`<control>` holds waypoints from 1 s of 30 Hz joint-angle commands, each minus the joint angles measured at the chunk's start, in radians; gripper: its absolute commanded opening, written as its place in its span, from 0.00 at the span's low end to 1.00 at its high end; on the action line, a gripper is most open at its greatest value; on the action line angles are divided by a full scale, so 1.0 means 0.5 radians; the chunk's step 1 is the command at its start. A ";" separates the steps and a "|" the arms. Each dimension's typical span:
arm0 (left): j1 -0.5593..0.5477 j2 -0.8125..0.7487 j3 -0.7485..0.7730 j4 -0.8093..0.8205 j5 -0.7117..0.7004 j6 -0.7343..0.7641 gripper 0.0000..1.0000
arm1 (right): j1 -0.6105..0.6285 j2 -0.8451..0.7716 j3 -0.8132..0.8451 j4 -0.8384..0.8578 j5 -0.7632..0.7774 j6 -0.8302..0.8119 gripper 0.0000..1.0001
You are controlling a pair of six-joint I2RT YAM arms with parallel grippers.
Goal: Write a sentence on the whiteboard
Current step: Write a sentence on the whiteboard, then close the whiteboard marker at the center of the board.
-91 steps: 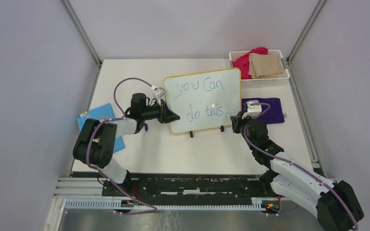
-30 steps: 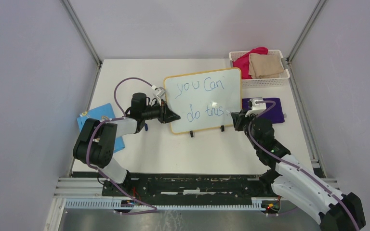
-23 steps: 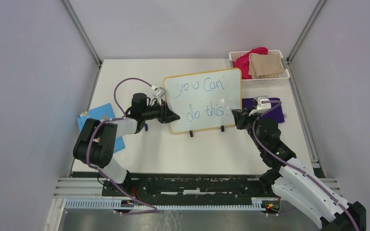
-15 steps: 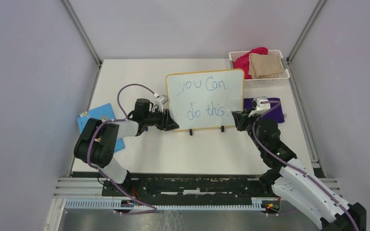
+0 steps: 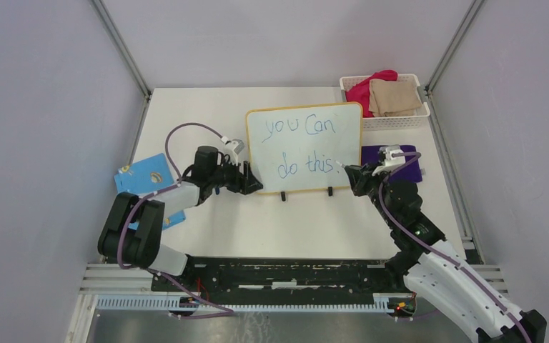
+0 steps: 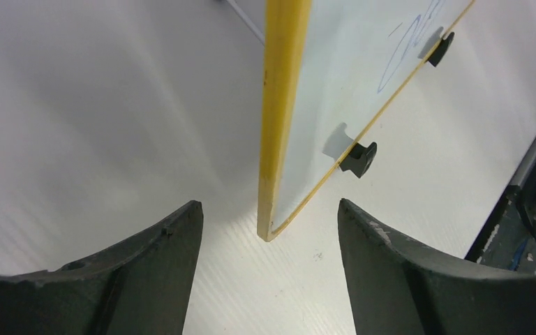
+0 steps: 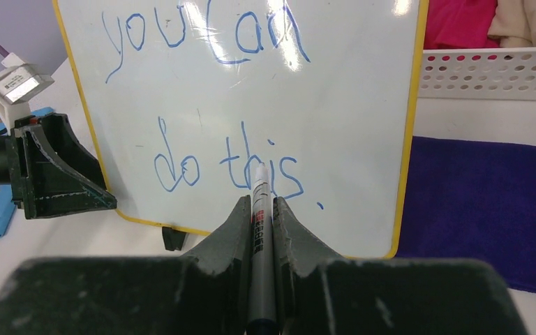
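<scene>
1. A white counter [image 5: 257, 229] sits between pale grey walls, with both arms bolted at its near edge.
2. The small glossy white whiteboard with a thin yellow rim [image 5: 343, 139] stands on two black feet near the counter's middle.
3. The blue handwritten sentence "you Can do this." [image 7: 202, 38] fills it in two lines.
4. The left gripper [image 5: 252, 183] has its jaws apart, one on each side of the board's lower left corner and clear of the rim.
5. The right gripper [image 5: 354, 175] has its jaws clamped on a slim marker pen [image 7: 259, 183]. The white tip is by "this"; contact cannot be told.
6. A white plastic basket of red and beige cloths [image 5: 393, 118] occupies the far right corner.
7. A purple cloth [image 5: 411, 158] lies nearer the right edge.
8. A blue flat cloth [image 5: 143, 175] lies at the left edge.
</scene>
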 commanded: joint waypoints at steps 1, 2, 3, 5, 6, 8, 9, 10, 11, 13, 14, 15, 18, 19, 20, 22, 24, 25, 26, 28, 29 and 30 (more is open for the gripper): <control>-0.006 -0.230 -0.008 -0.130 -0.251 0.101 0.79 | -0.009 -0.052 0.110 0.044 -0.057 -0.019 0.00; -0.005 -0.280 -0.009 -0.159 -0.312 0.096 0.81 | -0.007 -0.058 0.113 0.044 -0.060 -0.029 0.00; -0.002 -0.371 -0.013 -0.192 -0.365 0.076 0.86 | -0.006 -0.066 0.117 0.042 -0.061 -0.033 0.00; 0.003 -0.490 0.001 -0.348 -0.491 0.070 0.95 | -0.008 -0.093 0.120 0.043 -0.071 -0.040 0.00; 0.003 -0.542 0.022 -0.463 -0.570 0.075 0.99 | -0.007 -0.106 0.117 0.052 -0.083 -0.036 0.00; 0.003 -0.645 0.080 -0.675 -0.835 0.056 1.00 | -0.006 -0.133 0.114 0.059 -0.113 -0.031 0.00; 0.003 -0.704 0.105 -0.773 -0.995 0.023 1.00 | -0.007 -0.149 0.112 0.057 -0.127 -0.027 0.00; 0.003 -0.764 0.134 -0.864 -1.190 -0.020 1.00 | -0.007 -0.167 0.111 0.057 -0.141 -0.030 0.00; 0.003 -0.821 0.163 -0.970 -1.386 -0.070 1.00 | -0.007 -0.180 0.108 0.054 -0.153 -0.033 0.00; 0.003 -0.919 0.208 -1.164 -1.823 -0.268 1.00 | -0.008 -0.211 0.104 0.044 -0.163 -0.040 0.00; 0.005 -0.965 0.227 -1.261 -1.995 -0.381 1.00 | -0.008 -0.224 0.097 0.044 -0.174 -0.037 0.00; 0.007 -1.003 0.240 -1.332 -2.125 -0.481 1.00 | -0.005 -0.231 0.093 0.046 -0.184 -0.040 0.00; 0.012 -1.070 0.290 -1.427 -2.129 -0.555 1.00 | -0.004 -0.241 0.072 0.064 -0.212 -0.036 0.00; 0.012 -1.058 0.321 -1.466 -2.114 -0.589 1.00 | -0.002 -0.244 0.063 0.071 -0.218 -0.036 0.00; 0.013 -1.033 0.355 -1.505 -2.106 -0.618 1.00 | 0.000 -0.247 0.061 0.074 -0.223 -0.040 0.00; 0.012 -0.953 0.437 -1.597 -2.112 -0.687 1.00 | -0.002 -0.257 0.058 0.072 -0.229 -0.045 0.00; 0.012 -0.831 0.509 -1.660 -2.124 -0.755 1.00 | -0.003 -0.265 0.066 0.065 -0.234 -0.062 0.00; 0.012 -0.768 0.546 -1.699 -2.117 -0.771 1.00 | -0.001 -0.271 0.068 0.062 -0.236 -0.066 0.00; 0.012 -0.691 0.584 -1.728 -2.113 -0.786 1.00 | 0.002 -0.277 0.071 0.061 -0.234 -0.075 0.00; 0.012 -0.531 0.654 -1.784 -2.089 -0.793 1.00 | 0.002 -0.285 0.074 0.056 -0.234 -0.085 0.00; 0.012 -0.453 0.681 -1.799 -2.075 -0.788 1.00 | 0.005 -0.289 0.074 0.056 -0.239 -0.086 0.00; 0.013 -0.391 0.688 -1.790 -2.035 -0.774 1.00 | 0.007 -0.290 0.074 0.057 -0.248 -0.089 0.00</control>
